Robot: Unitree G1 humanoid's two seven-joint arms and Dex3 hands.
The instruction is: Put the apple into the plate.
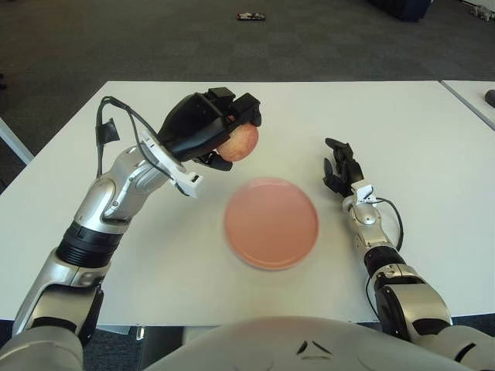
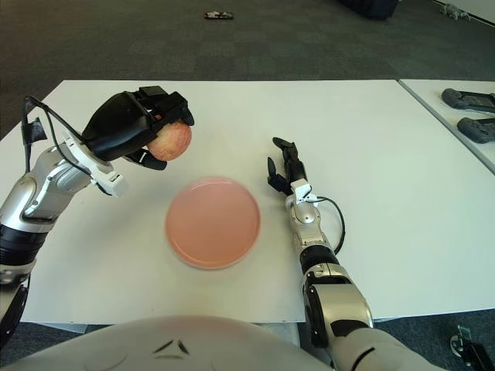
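A reddish-yellow apple [image 1: 239,142] hangs in the air above the white table, gripped by my left hand [image 1: 209,127], whose black fingers wrap over its top and left side. The apple is just above and left of the far rim of the pink plate [image 1: 271,222], which lies flat in the middle of the table with nothing on it. My right hand [image 1: 340,168] shows to the right of the plate, fingers relaxed and holding nothing.
The white table [image 1: 402,131] spreads wide around the plate. A second table edge [image 2: 464,108] at the far right carries dark devices [image 2: 468,99]. Dark carpet lies beyond the far edge, with a small object [image 1: 252,16] on the floor.
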